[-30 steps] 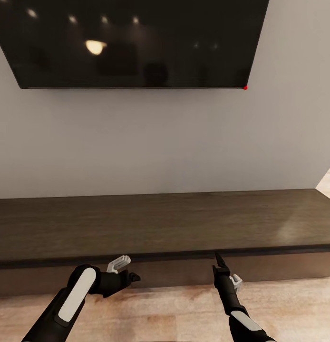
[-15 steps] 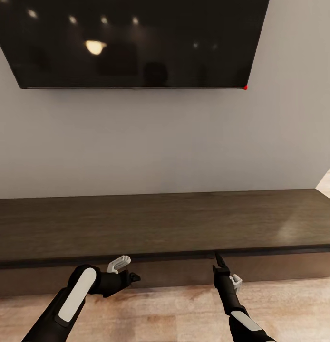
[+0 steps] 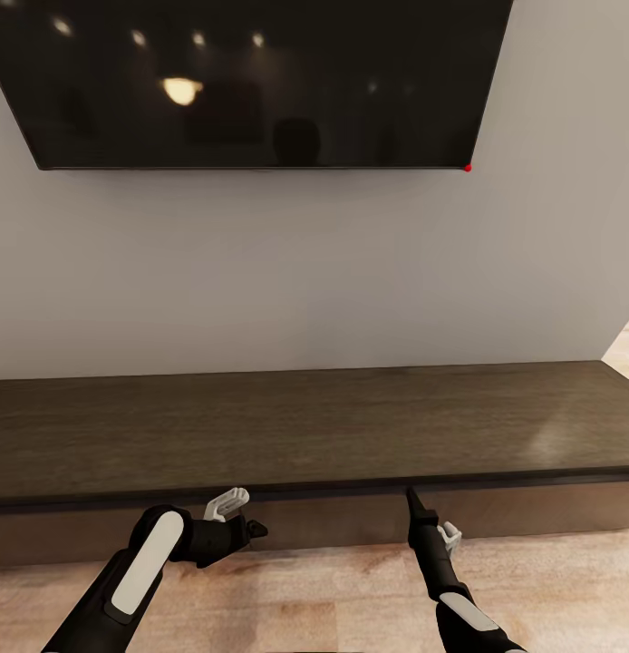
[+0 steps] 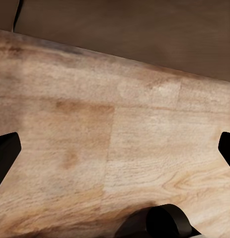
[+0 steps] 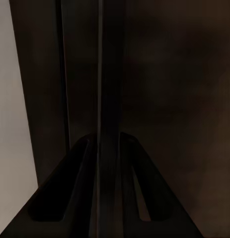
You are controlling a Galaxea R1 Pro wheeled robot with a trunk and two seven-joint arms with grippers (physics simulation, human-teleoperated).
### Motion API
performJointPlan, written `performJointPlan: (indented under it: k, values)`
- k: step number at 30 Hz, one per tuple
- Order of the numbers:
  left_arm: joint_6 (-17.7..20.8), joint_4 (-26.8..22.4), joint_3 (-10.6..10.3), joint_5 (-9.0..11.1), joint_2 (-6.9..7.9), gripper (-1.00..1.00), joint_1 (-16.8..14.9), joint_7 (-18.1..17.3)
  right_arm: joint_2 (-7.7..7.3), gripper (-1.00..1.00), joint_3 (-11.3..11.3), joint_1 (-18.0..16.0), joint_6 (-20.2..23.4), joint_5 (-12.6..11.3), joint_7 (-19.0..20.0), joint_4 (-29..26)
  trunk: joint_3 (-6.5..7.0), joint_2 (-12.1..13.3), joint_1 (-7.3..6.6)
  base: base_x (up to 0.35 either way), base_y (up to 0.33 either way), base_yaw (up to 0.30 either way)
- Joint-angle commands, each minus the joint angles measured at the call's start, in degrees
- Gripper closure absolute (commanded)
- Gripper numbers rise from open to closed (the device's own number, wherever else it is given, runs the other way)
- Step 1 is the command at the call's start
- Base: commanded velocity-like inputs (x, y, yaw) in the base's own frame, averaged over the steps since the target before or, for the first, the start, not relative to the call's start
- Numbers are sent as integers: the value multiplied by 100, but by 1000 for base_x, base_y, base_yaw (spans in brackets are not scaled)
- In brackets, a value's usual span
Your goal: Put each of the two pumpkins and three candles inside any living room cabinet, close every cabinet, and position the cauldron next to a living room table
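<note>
The long, low dark-brown cabinet [image 3: 351, 426] runs along the wall, and its fronts look closed. My left gripper [image 3: 257, 528] hovers low in front of its left half, open and empty. In the left wrist view its fingertips [image 4: 5, 148] stand far apart over the wooden floor [image 4: 119, 124]. My right gripper [image 3: 410, 494] points up at the seam under the cabinet's top edge. Its fingers [image 5: 80, 188] come together at a narrow vertical edge of the dark cabinet [image 5: 184, 99]. The pumpkins, candles and cauldron are out of view.
A large black TV [image 3: 251, 82] hangs on the grey wall [image 3: 305, 272] above the cabinet. Light wooden floor [image 3: 333, 589] lies between me and the cabinet front. The cabinet's right end [image 3: 614, 381] stops near a wall corner.
The right gripper's fingers have closed together at the cabinet's edge. The left arm and the view have stayed still.
</note>
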Motion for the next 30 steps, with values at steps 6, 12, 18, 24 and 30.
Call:
performJointPlan:
  k: [6,12,18,24,30]
  values:
    - [5,-6,-12,53,5,-100,-3,59,-5,100,60,1,-21,-58,-111,15,-6,-1,0,0,0,0]
    - [5,-6,-12,59,5,-100,-3,59,-5,100,58,1,-21,-58,-107,15,-6,-1,0,-26,0,0]
    - [5,-6,-11,53,5,-100,-3,59,-5,100,57,1,-21,-58,-107,15,-6,-1,0,-47,0,0]
    - [5,-6,-12,53,5,-100,-3,60,-5,100,61,1,-21,-58,-106,15,-6,-1,0,-135,0,0]
    - [5,-6,-12,53,5,-100,-3,59,-5,100,62,1,-20,-58,-107,15,-6,-1,0,-99,0,0]
